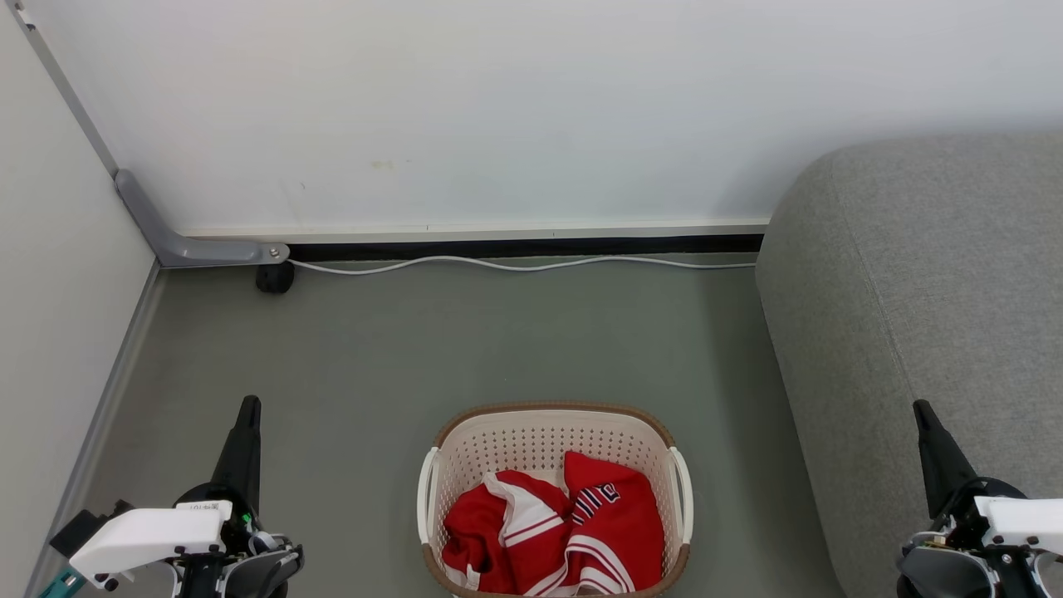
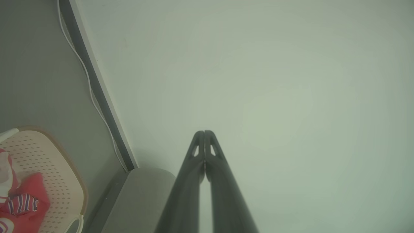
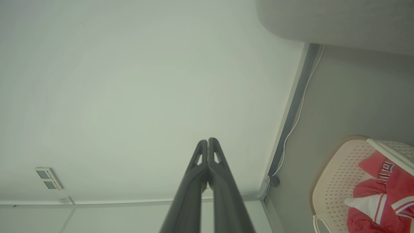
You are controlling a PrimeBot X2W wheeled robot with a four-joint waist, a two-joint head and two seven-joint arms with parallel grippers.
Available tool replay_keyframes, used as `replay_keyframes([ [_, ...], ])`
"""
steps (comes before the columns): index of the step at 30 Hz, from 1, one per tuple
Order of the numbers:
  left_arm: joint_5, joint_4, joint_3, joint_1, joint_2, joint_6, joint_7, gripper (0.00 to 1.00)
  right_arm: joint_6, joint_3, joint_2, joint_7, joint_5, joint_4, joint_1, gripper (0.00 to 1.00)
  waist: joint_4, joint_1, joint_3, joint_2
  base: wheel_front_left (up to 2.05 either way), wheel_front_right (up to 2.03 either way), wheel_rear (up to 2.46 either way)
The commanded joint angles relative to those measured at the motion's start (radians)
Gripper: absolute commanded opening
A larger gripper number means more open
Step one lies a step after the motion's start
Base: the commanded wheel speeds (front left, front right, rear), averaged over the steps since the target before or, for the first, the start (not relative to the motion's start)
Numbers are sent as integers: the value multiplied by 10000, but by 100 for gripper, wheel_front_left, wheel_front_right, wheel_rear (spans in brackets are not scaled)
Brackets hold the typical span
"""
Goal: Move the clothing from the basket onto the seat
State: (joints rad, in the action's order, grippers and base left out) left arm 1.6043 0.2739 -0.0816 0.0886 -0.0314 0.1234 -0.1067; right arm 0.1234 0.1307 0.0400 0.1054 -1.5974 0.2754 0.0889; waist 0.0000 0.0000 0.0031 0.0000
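From the head, the crumpled red, white-striped sports clothing (image 1: pixel 552 531) lies in the cream perforated oval plastic basket (image 1: pixel 548 432), beside the big grey woven-fabric seat (image 1: pixel 913 291). A shallow pinch could catch a single layer, which might snag the rim and drag the light basket. Left wrist: the left gripper (image 2: pixel 204 132) has its fingers pressed together, empty. Right wrist: the right gripper (image 3: pixel 207 140) is likewise closed and empty.

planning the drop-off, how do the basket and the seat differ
The basket is cream perforated plastic with a brown rim; the seat is grey woven fabric. The basket is far smaller than the seat. The basket holds red clothing; the seat's visible surface carries none. Both stand on the grey floor.
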Motion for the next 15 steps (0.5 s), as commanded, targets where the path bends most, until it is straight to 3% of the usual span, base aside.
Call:
replay_keyframes([
  [1, 46, -289, -319, 193, -189, 73, -63, 0, 73, -171, 102, 76, -115, -307, 190, 0, 0, 0, 0, 0, 0, 0, 0],
  [15, 46, -289, -319, 193, -189, 73, -63, 0, 73, -172, 102, 76, -115, -307, 190, 0, 0, 0, 0, 0, 0, 0, 0],
])
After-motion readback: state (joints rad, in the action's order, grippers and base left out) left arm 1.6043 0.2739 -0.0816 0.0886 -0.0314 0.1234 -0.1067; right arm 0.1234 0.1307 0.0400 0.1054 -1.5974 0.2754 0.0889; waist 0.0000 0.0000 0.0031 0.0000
